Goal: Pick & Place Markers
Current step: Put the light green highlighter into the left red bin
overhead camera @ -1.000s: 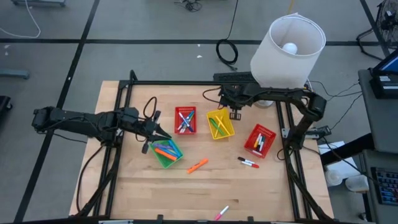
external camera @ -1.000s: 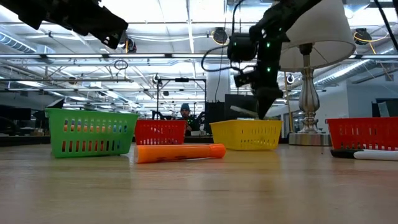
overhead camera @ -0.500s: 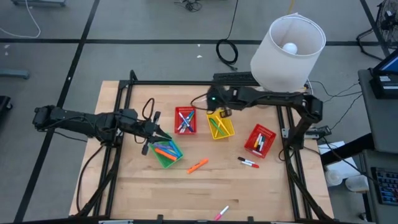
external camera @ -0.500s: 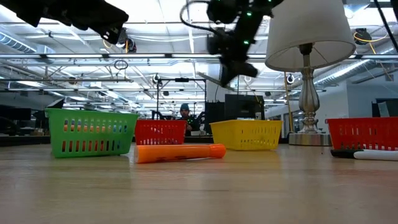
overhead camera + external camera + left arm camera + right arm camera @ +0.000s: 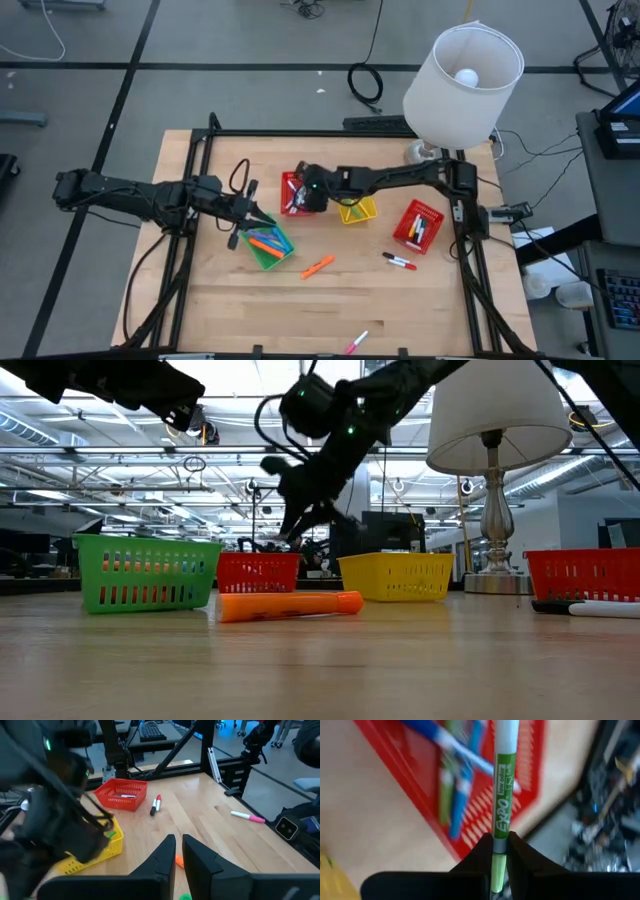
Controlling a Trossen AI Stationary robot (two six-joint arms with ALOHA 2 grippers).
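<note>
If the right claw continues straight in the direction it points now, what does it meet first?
Probably the red basket holding blue markers: the right claw, shut on a green marker, points into it. Depth is unclear.

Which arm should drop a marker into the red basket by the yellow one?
Right. Its end effector already grips a green marker directly above that red basket. The left end effector holds nothing and sits beside the green basket.
</note>
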